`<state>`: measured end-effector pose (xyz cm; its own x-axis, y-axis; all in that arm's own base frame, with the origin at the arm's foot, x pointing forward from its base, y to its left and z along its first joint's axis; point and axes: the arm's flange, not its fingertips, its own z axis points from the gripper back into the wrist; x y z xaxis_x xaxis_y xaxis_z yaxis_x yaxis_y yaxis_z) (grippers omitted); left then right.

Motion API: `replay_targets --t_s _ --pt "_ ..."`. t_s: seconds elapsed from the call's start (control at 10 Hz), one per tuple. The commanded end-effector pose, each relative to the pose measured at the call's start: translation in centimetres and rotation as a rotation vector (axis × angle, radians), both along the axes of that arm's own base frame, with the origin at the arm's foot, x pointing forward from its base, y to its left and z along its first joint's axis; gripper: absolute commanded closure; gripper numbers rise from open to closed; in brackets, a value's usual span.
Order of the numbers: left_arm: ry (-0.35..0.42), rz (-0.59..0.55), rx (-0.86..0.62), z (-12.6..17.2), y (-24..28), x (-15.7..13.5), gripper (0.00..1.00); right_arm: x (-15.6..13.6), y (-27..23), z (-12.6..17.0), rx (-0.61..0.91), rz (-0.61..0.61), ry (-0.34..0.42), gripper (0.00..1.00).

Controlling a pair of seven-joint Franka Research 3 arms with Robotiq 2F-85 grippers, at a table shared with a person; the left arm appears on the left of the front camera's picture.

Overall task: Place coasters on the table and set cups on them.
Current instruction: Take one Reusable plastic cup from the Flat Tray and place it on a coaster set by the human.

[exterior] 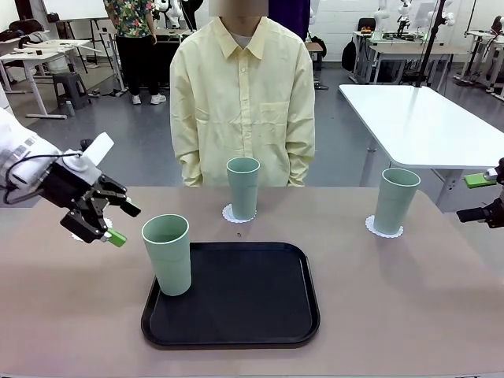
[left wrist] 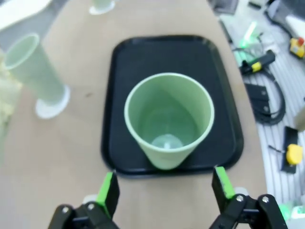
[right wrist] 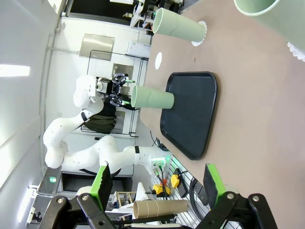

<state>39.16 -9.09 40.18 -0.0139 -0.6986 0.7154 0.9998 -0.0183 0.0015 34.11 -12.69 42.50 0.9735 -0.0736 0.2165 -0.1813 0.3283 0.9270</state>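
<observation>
While its fingers stand apart, the left pincer (exterior: 124, 224) hovers by the tabletop's (exterior: 409, 307) left edge, just beside the near cup (exterior: 168, 253) on the black tray (exterior: 252, 315) by the near edge. Farther off, the middle cup (exterior: 242, 187) stands on a coaster (exterior: 229, 214) at the far edge, the right cup (exterior: 395, 201) on a second coaster (exterior: 383, 231) near the right pincer (exterior: 471, 197), also spread.

Front view: fixed, robot's side, facing across bench (exterior: 409, 299) toward person (exterior: 242, 102). Left wrist view: near, angled down on black tray (left wrist: 224, 86), left tool (left wrist: 165, 172) at lower edge. Right wrist view: rolled sideways, farther back. All three share black tray.
</observation>
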Motion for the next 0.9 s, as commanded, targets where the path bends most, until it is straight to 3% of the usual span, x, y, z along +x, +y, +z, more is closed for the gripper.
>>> replay_targets --t_s 0.0,0.1,0.2,0.7,0.8 --pt "0.047 0.003 -0.060 -1.0 0.7 1.2 0.00 -0.2 0.0 0.1 0.013 0.001 -0.011 0.00" --pt "0.034 0.041 -0.057 -0.7 0.4 0.7 0.00 -0.2 0.0 0.1 0.013 0.001 -0.011 0.00" --pt "0.034 -0.004 -0.038 -1.1 0.2 0.3 0.00 -0.2 0.0 0.1 0.013 0.001 -0.011 0.00" --pt "0.046 0.005 -0.017 -1.3 0.1 0.3 0.00 -0.2 0.0 0.1 0.013 0.001 -0.011 0.00" --pt "0.039 -0.024 -0.075 -2.8 2.2 1.4 0.00 -0.2 0.0 0.1 0.013 0.001 -0.011 0.00"
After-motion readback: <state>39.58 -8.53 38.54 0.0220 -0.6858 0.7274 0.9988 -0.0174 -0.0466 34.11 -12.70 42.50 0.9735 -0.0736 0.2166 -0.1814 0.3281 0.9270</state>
